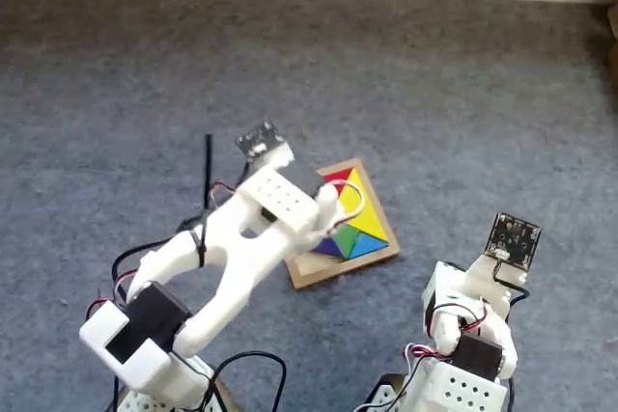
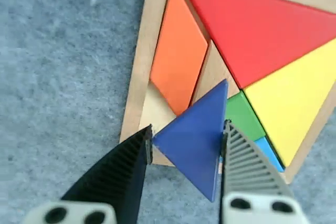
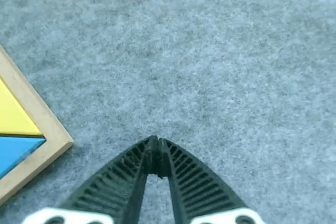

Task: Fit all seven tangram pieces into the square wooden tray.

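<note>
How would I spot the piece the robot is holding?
Find the square wooden tray on the grey carpet, with the left gripper at its edge. Pinched in the gripper is a dark blue triangle. Unlike the orange piece and red piece lying flat inside, it sticks out over the rim.

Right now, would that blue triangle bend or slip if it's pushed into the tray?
Probably stiff: the blue triangle keeps straight edges between the fingers. It looks smooth, so it might slip, pinched only at its edges. Flat, it should slide, not roll.
</note>
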Available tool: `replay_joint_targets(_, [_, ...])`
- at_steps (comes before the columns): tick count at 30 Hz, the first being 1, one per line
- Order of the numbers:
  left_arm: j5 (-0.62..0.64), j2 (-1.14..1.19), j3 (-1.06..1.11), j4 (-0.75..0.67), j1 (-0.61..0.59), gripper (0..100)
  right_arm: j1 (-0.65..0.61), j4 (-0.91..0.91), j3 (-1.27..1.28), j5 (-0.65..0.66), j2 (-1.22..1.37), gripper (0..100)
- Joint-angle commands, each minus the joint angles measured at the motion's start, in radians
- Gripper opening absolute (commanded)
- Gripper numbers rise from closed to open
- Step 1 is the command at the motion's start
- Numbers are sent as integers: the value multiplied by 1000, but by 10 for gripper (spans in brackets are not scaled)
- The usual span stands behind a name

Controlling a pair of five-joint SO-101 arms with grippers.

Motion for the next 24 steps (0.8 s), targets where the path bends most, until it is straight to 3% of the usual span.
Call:
replay_joint_targets(1, [38,-45,51,-106,31,152,13,7,143,11,-15,5])
replay_joint_targets(4, [38,-51,56,-115,24,178,13,7,143,11,-15,5])
replay_joint_targets(11, [40,-53,62,-114,27,428,13,7,143,11,-15,5])
replay_joint_targets(18, [34,-54,53,-117,24,554,13,7,143,11,-15,5])
replay_joint_targets(24, [-161,-54,-5,-120,22,685,13,7,143,11,-15,5])
